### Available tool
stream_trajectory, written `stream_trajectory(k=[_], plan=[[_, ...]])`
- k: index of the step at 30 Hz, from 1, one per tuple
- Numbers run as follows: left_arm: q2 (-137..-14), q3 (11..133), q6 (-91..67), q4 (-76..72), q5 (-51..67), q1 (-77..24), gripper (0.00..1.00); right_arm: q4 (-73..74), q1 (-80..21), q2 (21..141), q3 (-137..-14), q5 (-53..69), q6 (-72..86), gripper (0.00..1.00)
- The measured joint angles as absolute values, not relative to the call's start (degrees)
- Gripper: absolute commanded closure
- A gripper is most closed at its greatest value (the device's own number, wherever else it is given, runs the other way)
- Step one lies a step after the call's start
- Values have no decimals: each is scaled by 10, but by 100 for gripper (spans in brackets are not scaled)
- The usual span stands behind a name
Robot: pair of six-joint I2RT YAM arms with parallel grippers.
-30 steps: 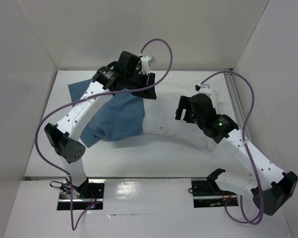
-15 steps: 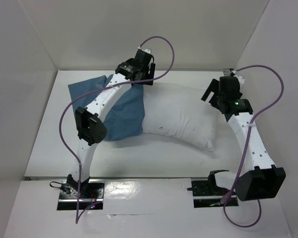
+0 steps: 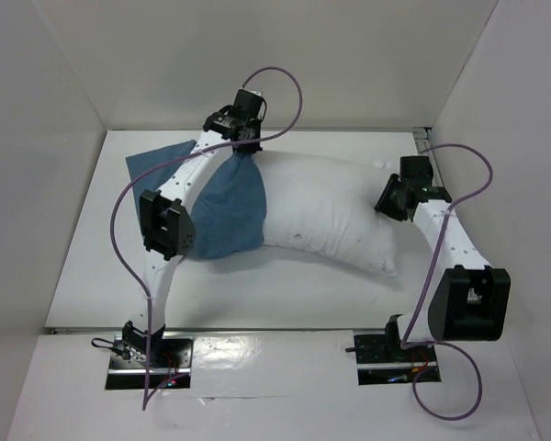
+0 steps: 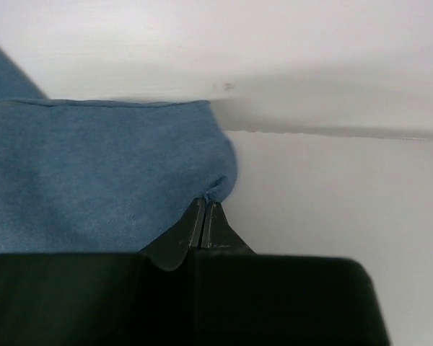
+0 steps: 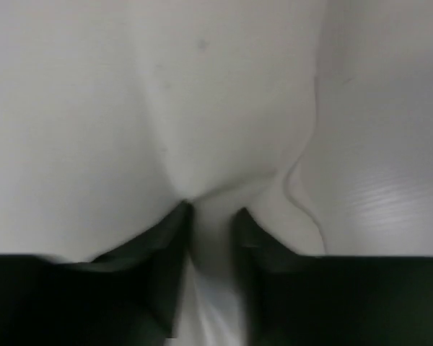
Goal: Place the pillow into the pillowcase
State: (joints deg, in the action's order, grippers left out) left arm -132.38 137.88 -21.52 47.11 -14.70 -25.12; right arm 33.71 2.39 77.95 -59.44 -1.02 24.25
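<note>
Dusty-blue cloth, one item: pillowcase (image 3: 222, 207), wrinkled, lying on the left half of the white bench (image 3: 285, 294), its right part drawn over the left end of the pillow (image 3: 335, 211). White soft fabric, one item: the pillow, plump, bent in a shallow arc across the middle of the bench. Its left end is inside or beneath the blue cloth, I cannot tell which; its right end is bare, with a few dark specks on the surface. Left pincer (image 3: 241, 147), mine: at the far edge of the pillowcase, closed tight on a pinch of blue cloth that rises in a gathered peak to the tips. In the wrist view its two fingers (image 4: 189, 231) meet with a corner of the cloth caught between them. Right pincer (image 3: 392, 197), mine: at the pillow's right end, near the far corner, jaws partly apart, clamped on a raised fold of white fabric that puckers between the fingers (image 5: 169, 238). Purple cables (image 3: 285, 78), two: one looping from each arm. White walls (image 3: 349, 64) enclose the bench on three sides.
</note>
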Motion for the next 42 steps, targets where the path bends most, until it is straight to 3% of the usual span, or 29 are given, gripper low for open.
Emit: stream_trajectory(k=[1,17,25,31,34,39,42], plan=[[-1322,1379,-218,470,-136,-251,100,327,16,781,-594,-8,243,100],[-1227,1356,-282,421,103,-331,100,291,-185,693,-589,-73,228,100],[-1138,1277,-304,373,43,-394,100,292,-210,562,-650,-122,230,100],[-1176,1284,-306,355,28,-433,99,279,-201,504,-582,-160,246,100],[-1243,1329,-305,357,35,-431,85,285,-191,519,-507,-161,263,100],[-1282,1336,-295,381,76,-436,10,309,-171,578,-462,-132,291,100],[-1250,1325,-277,385,71,-450,0,272,-154,599,-476,-91,303,100]])
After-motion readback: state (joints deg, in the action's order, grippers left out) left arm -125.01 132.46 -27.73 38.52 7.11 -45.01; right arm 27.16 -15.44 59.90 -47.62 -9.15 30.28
